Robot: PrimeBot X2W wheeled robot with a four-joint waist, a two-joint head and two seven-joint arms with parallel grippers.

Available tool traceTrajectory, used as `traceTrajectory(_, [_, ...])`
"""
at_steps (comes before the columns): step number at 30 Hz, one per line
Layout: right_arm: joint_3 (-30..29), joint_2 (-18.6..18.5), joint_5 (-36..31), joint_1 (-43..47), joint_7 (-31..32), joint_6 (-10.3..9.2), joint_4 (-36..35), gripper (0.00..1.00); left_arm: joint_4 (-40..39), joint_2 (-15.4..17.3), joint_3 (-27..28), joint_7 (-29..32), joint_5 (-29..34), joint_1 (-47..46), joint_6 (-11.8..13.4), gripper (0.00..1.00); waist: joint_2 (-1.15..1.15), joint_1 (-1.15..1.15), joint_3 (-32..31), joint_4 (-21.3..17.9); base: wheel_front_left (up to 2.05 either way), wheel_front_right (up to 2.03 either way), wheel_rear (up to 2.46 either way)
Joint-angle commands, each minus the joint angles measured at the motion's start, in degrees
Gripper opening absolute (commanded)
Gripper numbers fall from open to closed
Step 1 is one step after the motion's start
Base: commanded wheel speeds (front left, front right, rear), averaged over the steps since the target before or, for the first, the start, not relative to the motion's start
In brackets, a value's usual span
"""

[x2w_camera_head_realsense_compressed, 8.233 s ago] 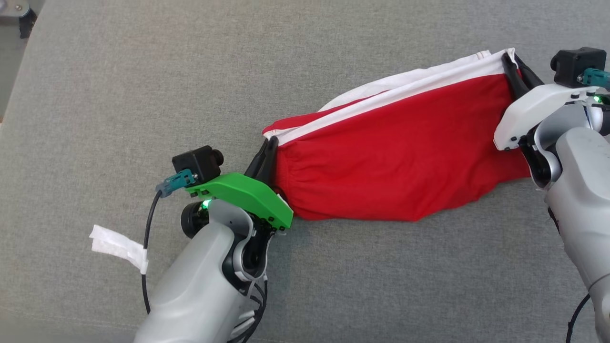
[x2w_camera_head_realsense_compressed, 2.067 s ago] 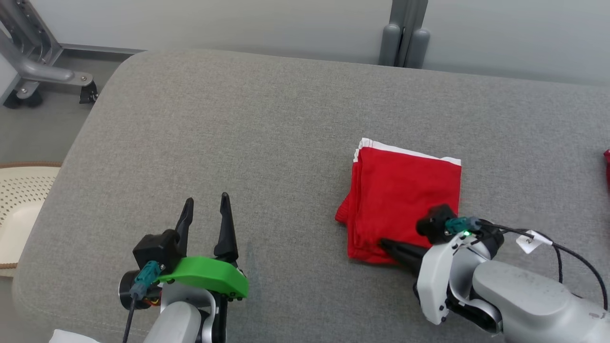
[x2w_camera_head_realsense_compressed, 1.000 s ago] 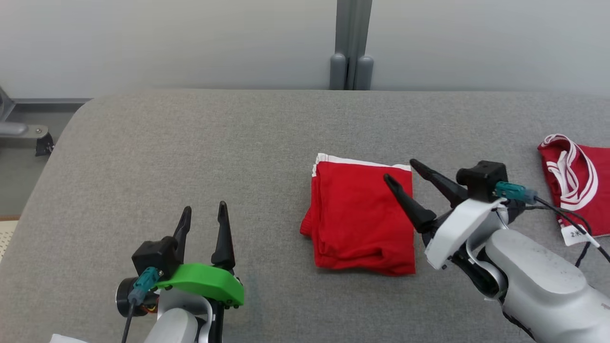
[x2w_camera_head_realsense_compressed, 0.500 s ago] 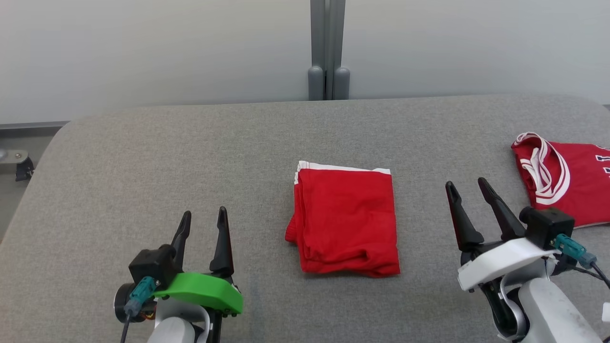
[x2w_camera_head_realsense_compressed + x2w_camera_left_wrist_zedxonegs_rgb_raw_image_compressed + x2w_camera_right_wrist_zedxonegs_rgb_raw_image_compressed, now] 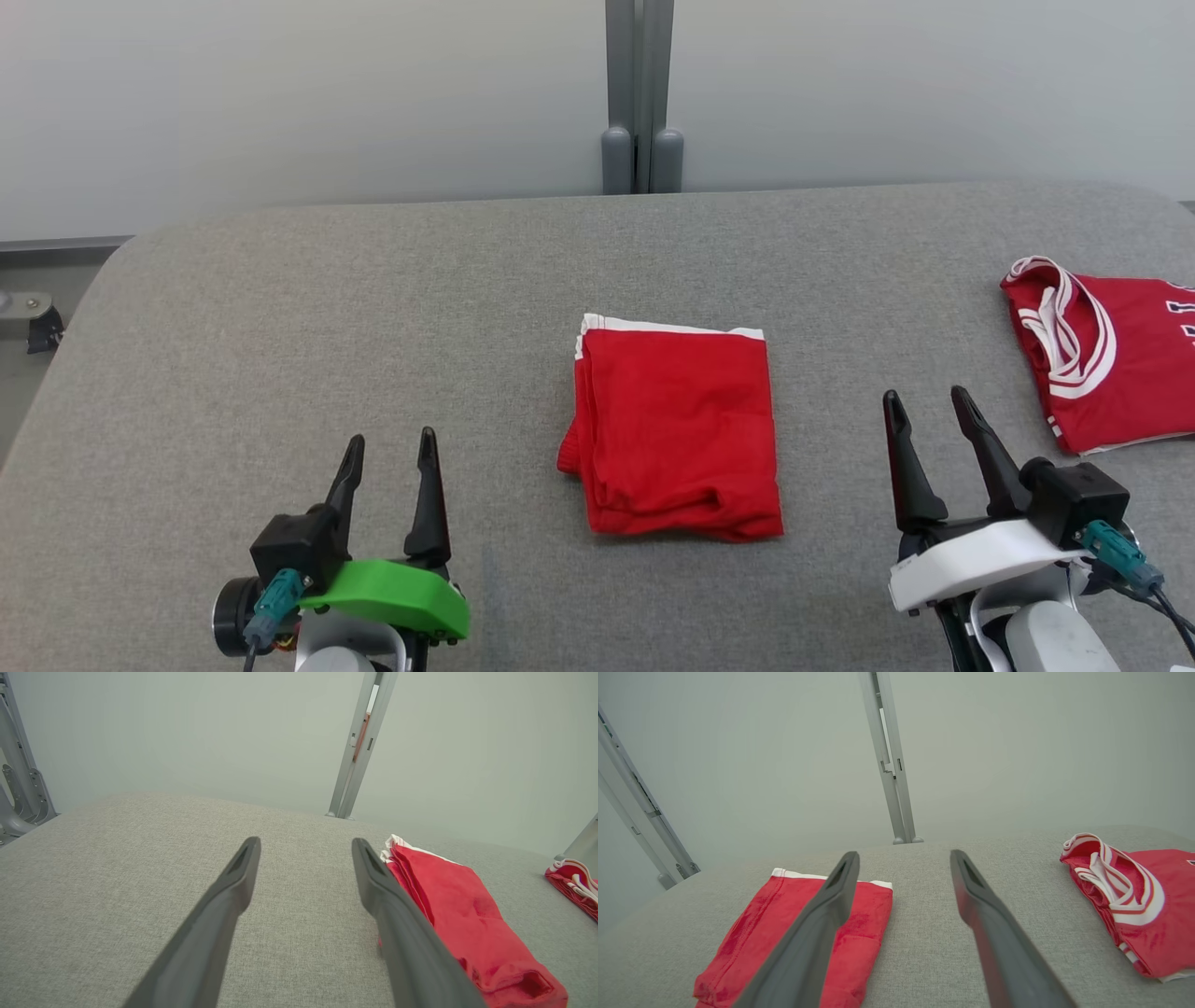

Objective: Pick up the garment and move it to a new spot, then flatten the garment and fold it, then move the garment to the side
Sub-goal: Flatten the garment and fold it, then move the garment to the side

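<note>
The garment [image 5: 677,431] is red with a white band along its far edge. It lies folded into a small rectangle in the middle of the grey padded surface [image 5: 373,299]. My left gripper [image 5: 390,439] hovers open at the lower left, well clear of the cloth. At the lower right my right gripper [image 5: 924,398] stands open too, with a gap of bare grey between it and the fold. In the left wrist view the garment [image 5: 462,914] lies to the right of my empty left gripper [image 5: 306,845]. The right wrist view has the garment [image 5: 761,933] at lower left, partly behind one finger of my right gripper [image 5: 903,857].
A second red garment with white striped trim [image 5: 1102,350] lies at the right edge of the surface, also seen as that red jersey [image 5: 1134,896] in the right wrist view. A grey post [image 5: 640,93] rises against the pale wall behind. The surface's rounded left edge drops to the floor.
My right gripper let go of the folded garment and drew back to the lower right, fingers pointing up. The head camera swung, bringing the second garment into view. The left gripper rose.
</note>
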Motion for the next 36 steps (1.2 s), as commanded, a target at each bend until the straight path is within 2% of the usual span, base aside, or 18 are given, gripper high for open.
traceTrajectory(1, [-0.33,0.21,-0.51,0.95,0.25,0.0,-0.26,1.0,-0.17,0.03,0.37,0.01,0.32,0.88,-0.17,1.0,0.0,0.0,0.05,0.05,0.0,0.0,0.0])
traceTrajectory(15, [-0.88,0.85,-1.8,1.11,1.03,0.0,-0.52,1.0,-0.14,-0.1,0.48,0.01,0.02,0.96,0.28,1.0,0.0,0.0,0.39,0.35,0.0,0.0,0.0])
traceTrajectory(19, [-1.58,0.35,-2.31,-0.47,2.95,0.0,-0.29,1.0,-0.11,-0.09,0.23,0.01,-0.37,0.8,0.51,1.0,0.0,0.0,0.83,0.68,0.0,0.0,0.0])
traceTrajectory(22, [-3.08,-0.32,-2.05,-2.64,6.35,0.0,-0.88,1.0,-0.27,-0.09,-0.03,0.0,-0.69,0.39,0.66,1.0,0.0,0.0,1.63,1.14,0.0,0.0,0.0])
traceTrajectory(26, [-3.31,-3.17,-1.55,-6.59,13.01,0.0,-0.8,1.0,-0.36,-0.07,-0.63,0.0,-0.99,-0.7,0.82,1.0,0.0,0.0,2.98,2.25,0.0,0.0,0.0])
traceTrajectory(32, [-0.31,-8.68,2.01,-11.7,20.73,0.0,1.06,1.0,-0.18,-0.06,-1.42,0.01,-1.36,-2.09,0.89,1.0,0.0,0.0,4.9,5.07,0.0,0.0,0.0])
traceTrajectory(36, [1.62,-10.37,5.99,-13.37,26.66,0.0,4.2,1.0,-0.27,-0.05,-1.58,0.01,-1.47,-2.47,1.04,1.0,0.0,0.0,6.01,7.23,0.0,0.0,0.0])
